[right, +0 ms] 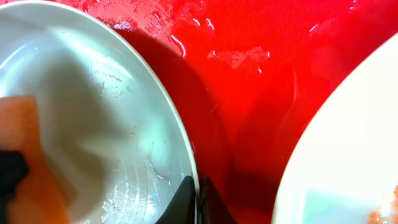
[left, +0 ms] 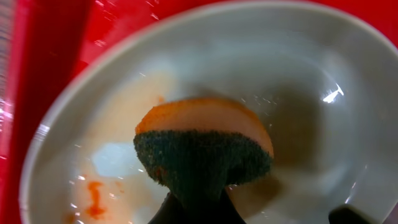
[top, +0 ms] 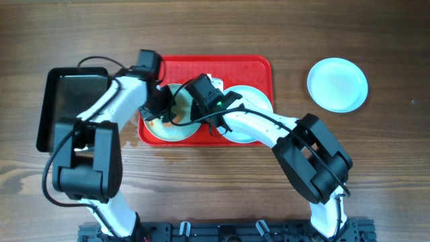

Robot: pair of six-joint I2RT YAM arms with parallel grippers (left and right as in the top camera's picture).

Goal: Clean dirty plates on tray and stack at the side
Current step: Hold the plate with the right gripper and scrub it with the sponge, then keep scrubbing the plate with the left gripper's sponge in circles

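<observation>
On the red tray (top: 259, 67) lie two dirty plates. My left gripper (left: 196, 204) is shut on an orange sponge with a dark green scrub face (left: 202, 155). The sponge is pressed into the left plate (left: 311, 68), beside an orange sauce smear (left: 93, 198). My right gripper (right: 198, 200) is shut on that same plate's rim (right: 180, 137), one finger inside and one outside. In the overhead view, the left gripper (top: 162, 107) and the right gripper (top: 193, 115) meet over this left plate (top: 164, 134). The second plate (top: 252, 101) lies to its right, partly under the right arm.
A third pale plate (top: 337, 84) sits on the wooden table, right of the tray. A black glossy tray (top: 64, 94) lies to the left, under the left arm. The red tray floor (right: 249, 93) is wet between the two plates, and the second plate's edge (right: 348, 155) is close by.
</observation>
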